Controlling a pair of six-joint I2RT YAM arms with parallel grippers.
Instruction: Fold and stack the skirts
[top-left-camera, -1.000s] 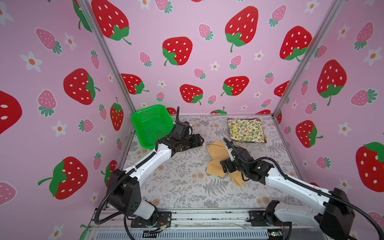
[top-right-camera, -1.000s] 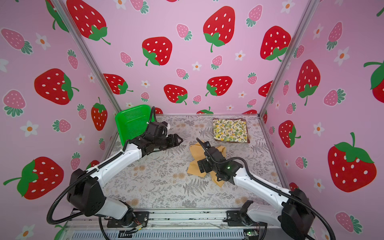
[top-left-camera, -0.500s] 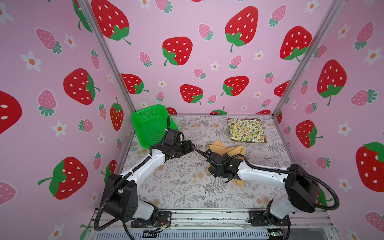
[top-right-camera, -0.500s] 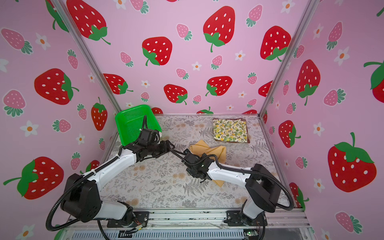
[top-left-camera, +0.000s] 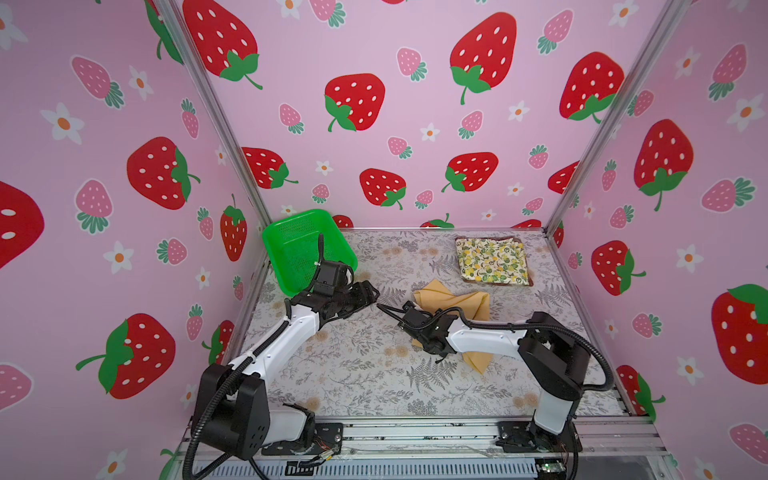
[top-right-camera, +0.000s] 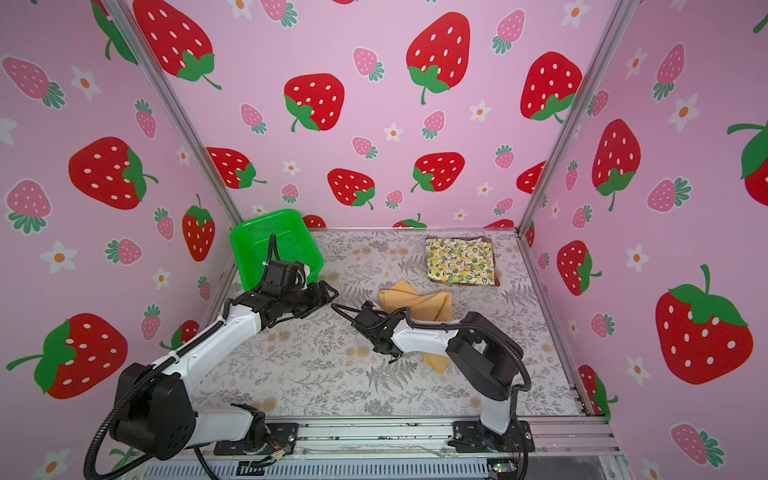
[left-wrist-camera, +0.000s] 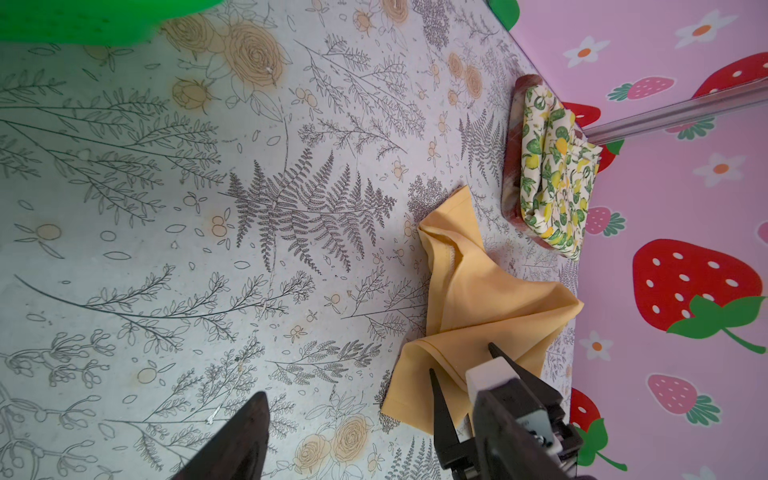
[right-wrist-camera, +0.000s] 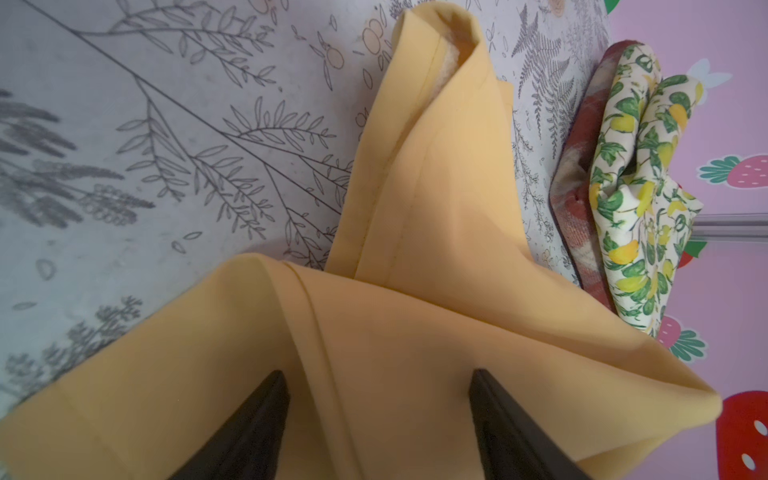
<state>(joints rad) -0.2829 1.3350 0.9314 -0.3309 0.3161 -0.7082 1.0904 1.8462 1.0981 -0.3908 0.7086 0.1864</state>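
Mustard skirt (top-left-camera: 449, 299) lies crumpled on the surface (top-left-camera: 353, 374), right of centre, just in front of the stack. The stack sits at back right: lemon skirt (top-left-camera: 492, 259) folded on top of plaid skirt (right-wrist-camera: 577, 187), whose red-brown edge shows underneath. We note the right hand (right-wrist-camera: 378, 374) low over the mustard cloth, fingers apart with a crease between them, nothing clamped. Left hand (top-left-camera: 370, 296) is in front of the basket (top-left-camera: 291, 245), fingers apart, empty, clear of the cloth. Basket stands tilted at back left.
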